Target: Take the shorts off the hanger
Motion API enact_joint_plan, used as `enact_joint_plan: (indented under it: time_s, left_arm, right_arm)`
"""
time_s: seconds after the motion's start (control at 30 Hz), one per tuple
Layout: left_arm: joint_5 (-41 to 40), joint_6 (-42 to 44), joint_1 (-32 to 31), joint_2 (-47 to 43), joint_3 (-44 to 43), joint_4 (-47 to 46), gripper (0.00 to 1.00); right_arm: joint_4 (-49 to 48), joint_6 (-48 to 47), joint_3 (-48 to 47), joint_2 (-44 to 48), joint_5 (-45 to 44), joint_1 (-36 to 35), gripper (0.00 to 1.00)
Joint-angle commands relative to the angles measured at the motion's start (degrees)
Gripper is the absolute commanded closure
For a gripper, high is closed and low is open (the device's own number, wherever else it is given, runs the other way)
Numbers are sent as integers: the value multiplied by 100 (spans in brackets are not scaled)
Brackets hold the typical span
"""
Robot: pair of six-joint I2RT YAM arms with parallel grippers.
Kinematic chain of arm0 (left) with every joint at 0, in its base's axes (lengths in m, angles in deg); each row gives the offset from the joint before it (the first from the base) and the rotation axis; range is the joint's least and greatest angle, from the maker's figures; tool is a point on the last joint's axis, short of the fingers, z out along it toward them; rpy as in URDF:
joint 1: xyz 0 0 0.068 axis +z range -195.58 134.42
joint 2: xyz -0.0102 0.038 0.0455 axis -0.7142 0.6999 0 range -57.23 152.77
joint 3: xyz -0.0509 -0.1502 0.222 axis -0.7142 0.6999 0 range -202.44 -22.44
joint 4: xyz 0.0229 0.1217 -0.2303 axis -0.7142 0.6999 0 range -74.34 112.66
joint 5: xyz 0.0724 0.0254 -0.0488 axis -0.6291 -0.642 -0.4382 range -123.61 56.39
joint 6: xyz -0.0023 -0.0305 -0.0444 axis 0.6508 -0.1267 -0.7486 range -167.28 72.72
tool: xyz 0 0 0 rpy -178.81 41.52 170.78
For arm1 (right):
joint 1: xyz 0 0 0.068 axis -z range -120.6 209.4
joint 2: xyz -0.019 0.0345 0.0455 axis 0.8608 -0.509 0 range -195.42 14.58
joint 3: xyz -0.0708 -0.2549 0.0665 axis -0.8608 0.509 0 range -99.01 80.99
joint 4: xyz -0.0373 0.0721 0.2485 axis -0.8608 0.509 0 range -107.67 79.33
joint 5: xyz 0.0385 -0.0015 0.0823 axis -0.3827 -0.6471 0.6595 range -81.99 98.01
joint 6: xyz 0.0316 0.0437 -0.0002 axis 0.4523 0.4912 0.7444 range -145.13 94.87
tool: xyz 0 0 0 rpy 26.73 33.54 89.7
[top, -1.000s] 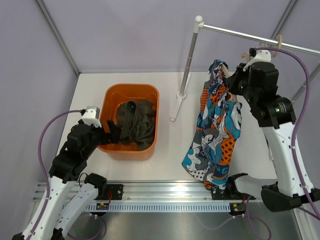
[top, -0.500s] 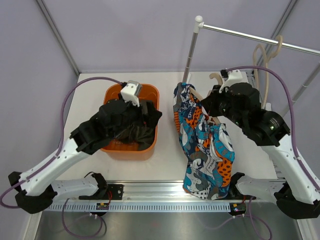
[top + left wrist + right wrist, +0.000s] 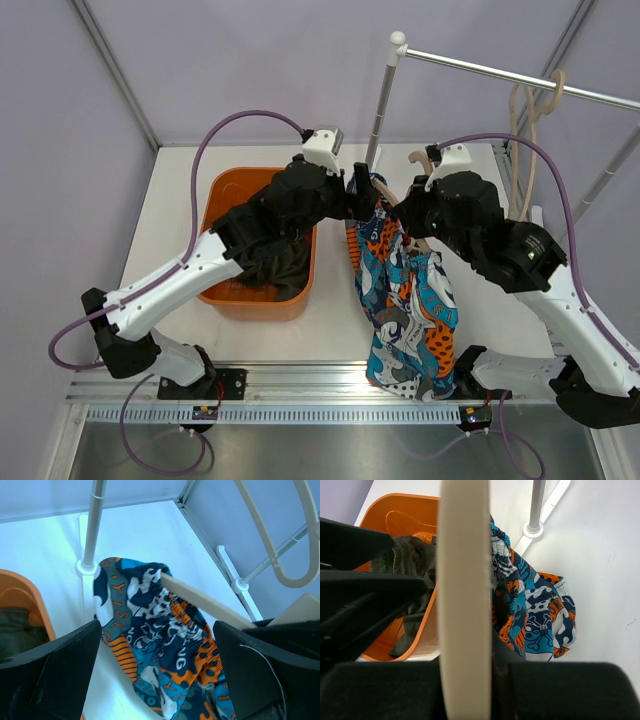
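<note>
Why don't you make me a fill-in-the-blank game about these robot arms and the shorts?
1. The green shorts lie inside the ____ tub.
2. The colourful shorts hang on a pale ____ that the right gripper is clamping.
3. The left gripper is above the colourful shorts with its jaws wide ____.

Missing words: orange, hanger, open.
</note>
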Motion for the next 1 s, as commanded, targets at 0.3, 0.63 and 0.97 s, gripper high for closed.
enact_joint_plan:
  time_s: [0.3,0.63,0.97]
  left_arm:
    - [-596,-364,-251,631,-400,-288,1]
    - [-614,-470,-251,1008,-575,-350,4]
    - [-710,-584,-251,1149,-522,-587,12]
  right_arm:
    - [-60,59,-542,-32,-454,-144,100]
    - [-42,85,-542,-41,-392,-144,100]
    - [19,94,-543,-15,-392,-170,100]
